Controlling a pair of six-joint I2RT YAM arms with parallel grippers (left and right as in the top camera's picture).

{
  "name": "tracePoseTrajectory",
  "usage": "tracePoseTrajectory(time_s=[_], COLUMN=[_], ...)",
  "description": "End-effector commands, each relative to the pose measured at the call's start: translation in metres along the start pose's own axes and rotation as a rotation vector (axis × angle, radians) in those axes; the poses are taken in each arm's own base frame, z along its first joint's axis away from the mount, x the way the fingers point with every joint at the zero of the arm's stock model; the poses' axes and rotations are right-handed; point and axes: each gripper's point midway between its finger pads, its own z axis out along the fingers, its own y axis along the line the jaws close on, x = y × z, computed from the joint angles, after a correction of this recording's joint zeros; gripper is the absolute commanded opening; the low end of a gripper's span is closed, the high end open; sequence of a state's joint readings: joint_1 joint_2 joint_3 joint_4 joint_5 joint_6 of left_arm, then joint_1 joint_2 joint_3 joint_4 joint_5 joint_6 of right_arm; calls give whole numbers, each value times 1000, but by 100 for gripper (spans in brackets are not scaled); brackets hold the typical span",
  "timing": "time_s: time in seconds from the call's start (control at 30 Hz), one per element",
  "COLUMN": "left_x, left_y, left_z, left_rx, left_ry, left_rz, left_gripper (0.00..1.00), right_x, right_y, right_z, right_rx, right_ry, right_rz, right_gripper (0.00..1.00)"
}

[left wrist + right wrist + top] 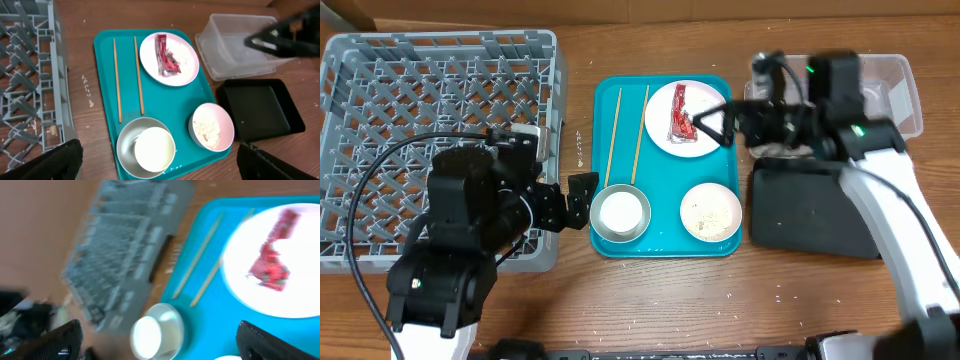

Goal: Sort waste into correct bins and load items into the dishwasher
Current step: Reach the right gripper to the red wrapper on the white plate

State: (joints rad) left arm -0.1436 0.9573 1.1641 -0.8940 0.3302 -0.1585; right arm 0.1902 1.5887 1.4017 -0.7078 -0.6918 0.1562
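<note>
Hovering over the far right corner of the teal tray [660, 245], my right claw [705, 122] is spread wide and empty, beside the white plate [660, 128] where the red wrapper [680, 115] lies. My left claw [570, 198], released and empty too, hangs off the tray's left edge near the metal bowl [605, 234] that holds the white cup [620, 212]. The dish rack [420, 100] sits left of the tray. The clear tub [900, 95] and black tray [810, 210] sit to its right.

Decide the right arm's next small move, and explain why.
Probably ease the right gripper down over the red wrapper and close. Its jaws hover open and empty at the edge of the white plate, where the wrapper lies unsorted.
</note>
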Motion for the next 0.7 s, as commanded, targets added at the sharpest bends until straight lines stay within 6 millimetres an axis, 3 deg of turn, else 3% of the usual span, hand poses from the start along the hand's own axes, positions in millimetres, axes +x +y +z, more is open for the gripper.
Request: tracePoseTrajectory(time_s=[0.0, 0.1, 0.3, 0.4, 0.53, 0.67], left_x=[-5, -2, 4, 8, 18, 29], left_y=[-3, 0, 8, 12, 12, -3], left_z=[3, 12, 32, 42, 54, 53], left_rx=[18, 13, 3, -3, 24, 117], left_ry=[7, 37, 101, 135, 200, 257], left_rz=[-8, -18, -41, -53, -78, -96], left_gripper=[100, 100, 100, 100, 100, 100], right_x=[-33, -40, -26, -18, -20, -13], right_y=[-30, -55, -135, -162, -176, -190], right_z=[17, 48, 88, 108, 129, 143], right_rx=[242, 358, 663, 707, 697, 701], right_ry=[-44, -31, 11, 27, 0, 11], right_rz=[-62, -121, -122, -115, -123, -119], right_gripper=[100, 100, 95, 78, 78, 75])
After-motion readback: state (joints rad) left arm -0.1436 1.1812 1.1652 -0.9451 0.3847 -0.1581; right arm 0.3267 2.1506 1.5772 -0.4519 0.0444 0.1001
